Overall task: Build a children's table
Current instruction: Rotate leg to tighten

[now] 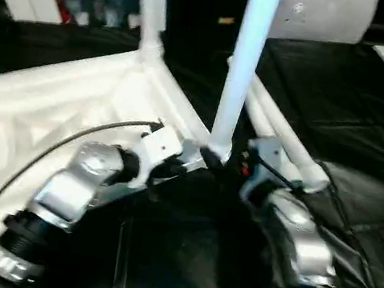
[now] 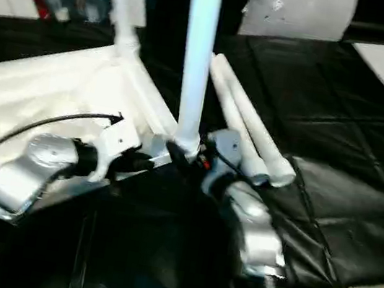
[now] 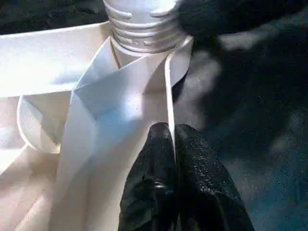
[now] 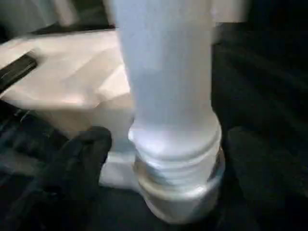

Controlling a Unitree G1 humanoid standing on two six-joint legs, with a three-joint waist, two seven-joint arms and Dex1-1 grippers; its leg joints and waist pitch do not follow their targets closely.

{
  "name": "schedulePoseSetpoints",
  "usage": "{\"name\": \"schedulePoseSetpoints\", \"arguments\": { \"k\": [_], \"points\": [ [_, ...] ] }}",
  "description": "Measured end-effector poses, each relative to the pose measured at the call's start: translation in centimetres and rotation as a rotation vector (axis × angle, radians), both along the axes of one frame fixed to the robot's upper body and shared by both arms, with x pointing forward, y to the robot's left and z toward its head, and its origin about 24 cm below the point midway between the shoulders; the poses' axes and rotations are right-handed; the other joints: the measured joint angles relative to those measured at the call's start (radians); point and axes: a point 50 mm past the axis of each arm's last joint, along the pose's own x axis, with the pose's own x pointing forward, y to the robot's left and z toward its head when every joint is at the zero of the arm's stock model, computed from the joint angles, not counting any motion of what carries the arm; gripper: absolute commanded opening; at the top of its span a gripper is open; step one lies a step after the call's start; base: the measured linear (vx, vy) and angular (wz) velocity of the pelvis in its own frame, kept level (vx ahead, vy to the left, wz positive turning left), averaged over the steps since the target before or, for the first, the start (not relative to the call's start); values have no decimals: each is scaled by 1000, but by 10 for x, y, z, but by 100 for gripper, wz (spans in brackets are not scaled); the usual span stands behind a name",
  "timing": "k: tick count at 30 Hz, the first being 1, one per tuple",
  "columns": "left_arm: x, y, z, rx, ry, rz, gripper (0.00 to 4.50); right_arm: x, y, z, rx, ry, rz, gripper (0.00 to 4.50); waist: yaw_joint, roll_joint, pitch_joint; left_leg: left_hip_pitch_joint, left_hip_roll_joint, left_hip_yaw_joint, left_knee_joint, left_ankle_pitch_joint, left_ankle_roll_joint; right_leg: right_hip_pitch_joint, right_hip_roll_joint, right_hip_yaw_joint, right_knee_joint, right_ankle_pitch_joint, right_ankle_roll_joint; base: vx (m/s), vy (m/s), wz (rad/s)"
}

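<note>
Black quilted mat (image 2: 356,214) under upturned white tabletop (image 1: 42,120) and two loose legs (image 2: 252,135).

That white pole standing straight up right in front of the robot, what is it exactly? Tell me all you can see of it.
It is a table leg: a long, round, smooth white plastic tube, slightly tapered, standing upright. Its ribbed, threaded lower end sits in the round corner socket of the upturned white table top. The right gripper stands open around its base, one black finger on each side. The left gripper is shut on the top's thin rim just beside the socket.
</note>
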Motion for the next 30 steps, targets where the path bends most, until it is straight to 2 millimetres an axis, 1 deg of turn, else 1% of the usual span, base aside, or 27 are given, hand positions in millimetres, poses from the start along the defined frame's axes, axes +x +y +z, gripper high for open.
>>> {"name": "schedulePoseSetpoints", "arguments": {
  "k": [1,4,6,10,12,15,18,21,22,23,24,26,27,30],
  "points": [
    [-1,2,-1,6,11,-24,0,-2,-6,1,-22,-4,42,445,0,0,0,0,0,1,1,0,0,0,0,0,0,0,0,0,0,0],
    [-3,11,-1,32,30,-94,0,-6,-20,3,-70,-3,148,445,-1,0,0,2,0,2,4,0,1,2,-1,1,1,1,-1,0,0,0],
    [-5,15,-2,53,44,-146,0,-8,-23,5,-70,3,212,445,0,0,0,6,1,3,4,0,0,5,-1,1,1,2,-2,0,0,0],
    [-8,22,-2,77,81,-253,0,-8,-28,14,-143,-2,361,445,10,0,0,7,6,11,5,-1,-7,6,-1,3,2,4,-4,0,0,0],
    [-9,23,-1,95,95,-311,0,-6,-27,17,-181,-14,426,445,17,-2,-1,8,9,18,5,-1,-7,6,-1,4,2,4,-4,0,0,0],
    [-9,23,0,115,101,-366,0,-6,-23,15,-209,-9,499,445,26,-2,-1,8,11,22,6,0,-6,6,-2,4,2,4,-4,0,0,0],
    [-8,22,1,124,101,-402,0,-7,-18,15,-233,4,582,445,31,-2,-2,7,11,24,6,2,0,5,-2,4,2,4,-4,0,0,0],
    [-7,22,1,129,100,-415,0,-6,-16,15,-239,7,613,445,35,-2,-2,7,11,24,6,2,0,5,-2,5,2,4,-4,0,0,0],
    [-6,22,1,131,97,-421,0,-5,-14,15,-242,13,630,428,38,-2,-2,7,11,24,6,3,0,5,-2,5,2,4,-4,0,0,0],
    [-6,21,1,132,96,-425,0,-4,-14,14,-243,17,637,428,40,-2,-2,7,11,24,6,3,0,5,-2,4,3,4,-4,0,0,0],
    [-5,20,1,133,94,-430,0,-4,-13,14,-243,20,640,418,44,-2,-2,7,11,24,6,3,0,5,-2,5,3,4,-4,0,0,0],
    [-5,20,0,133,92,-435,0,-2,-12,13,-238,20,644,391,47,-2,-2,8,12,24,6,3,0,5,-2,5,4,4,-4,0,0,0],
    [-4,20,0,133,92,-440,0,0,-11,13,-238,20,650,391,47,-2,-2,7,12,25,7,3,0,4,-2,5,5,4,-4,0,0,0],
    [-4,20,1,137,91,-450,0,2,-8,13,-249,13,663,360,50,-2,-2,7,12,25,8,3,0,4,-2,5,6,4,-5,0,0,0]
  ]
}}
